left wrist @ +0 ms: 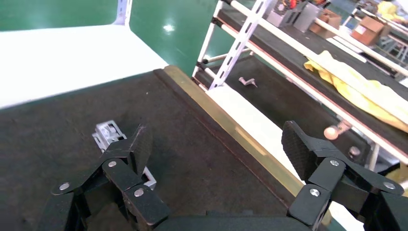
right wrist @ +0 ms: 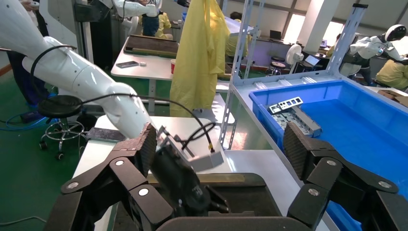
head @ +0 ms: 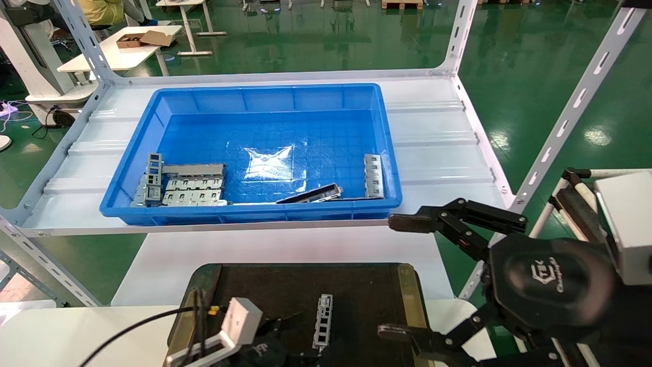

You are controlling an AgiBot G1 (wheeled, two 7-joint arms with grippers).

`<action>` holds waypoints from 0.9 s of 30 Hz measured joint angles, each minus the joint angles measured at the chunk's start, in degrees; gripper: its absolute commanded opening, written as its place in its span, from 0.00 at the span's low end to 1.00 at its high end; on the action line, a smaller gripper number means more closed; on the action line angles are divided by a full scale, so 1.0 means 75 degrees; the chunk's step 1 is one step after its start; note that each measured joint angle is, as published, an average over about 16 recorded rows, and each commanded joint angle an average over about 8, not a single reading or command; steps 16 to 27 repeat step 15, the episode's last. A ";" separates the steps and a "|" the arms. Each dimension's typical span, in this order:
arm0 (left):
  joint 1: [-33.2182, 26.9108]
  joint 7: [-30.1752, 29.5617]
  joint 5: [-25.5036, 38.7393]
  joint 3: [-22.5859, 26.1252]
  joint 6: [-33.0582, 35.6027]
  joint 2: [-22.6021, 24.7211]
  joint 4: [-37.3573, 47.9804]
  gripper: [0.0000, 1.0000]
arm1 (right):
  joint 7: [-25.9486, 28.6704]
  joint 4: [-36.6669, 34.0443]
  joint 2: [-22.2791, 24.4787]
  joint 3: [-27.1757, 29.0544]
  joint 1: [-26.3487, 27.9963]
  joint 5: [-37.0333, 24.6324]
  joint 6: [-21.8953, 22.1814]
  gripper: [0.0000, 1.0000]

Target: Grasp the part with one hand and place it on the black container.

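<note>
Although the part [head: 323, 320] already lies flat on the black container [head: 407, 290], about midway front to back and roughly mid-width, the left tool [left wrist: 216, 144] hangs low just over it with its fingers spread wide and gripping nothing. In the left wrist view one pad [left wrist: 140, 144] sits directly above the part [left wrist: 108, 132], hiding its middle, while the other pad is well apart, out past the container's olive side strip; I judge that wide spread to mean the part has been let go, so the placing looks done. The part rests lengthwise, front to back, on the matte surface, clear of both strips, which should keep it from sliding off. The right tool [head: 402, 278] is held off to the right of the container, also fully released and empty, seemingly parked where it will not block the other arm. Up on the rack above the bench, the blue bin [head: 244, 92] holds more metal pieces, a stack at its left and a couple near its right front wall.
</note>
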 measured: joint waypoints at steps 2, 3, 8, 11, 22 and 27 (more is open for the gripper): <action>-0.0028 0.0164 -0.0053 -0.0126 0.0300 -0.0133 -0.0003 1.00 | 0.0000 0.0000 0.0000 -0.0001 0.0000 0.0000 0.0000 1.00; -0.0047 0.0237 -0.0078 -0.0182 0.0436 -0.0195 -0.0005 1.00 | 0.0000 0.0000 0.0000 -0.0001 0.0000 0.0001 0.0000 1.00; -0.0181 0.0530 -0.0189 -0.0413 0.1034 -0.0463 -0.0029 1.00 | -0.0001 0.0000 0.0001 -0.0002 0.0000 0.0001 0.0001 1.00; -0.0229 0.0622 -0.0219 -0.0481 0.1209 -0.0539 -0.0037 1.00 | -0.0001 0.0000 0.0001 -0.0002 0.0001 0.0002 0.0001 1.00; -0.0303 0.0713 -0.0261 -0.0557 0.1404 -0.0613 -0.0044 1.00 | -0.0001 0.0000 0.0001 -0.0003 0.0001 0.0002 0.0001 1.00; -0.0303 0.0713 -0.0261 -0.0557 0.1404 -0.0613 -0.0044 1.00 | -0.0001 0.0000 0.0001 -0.0003 0.0001 0.0002 0.0001 1.00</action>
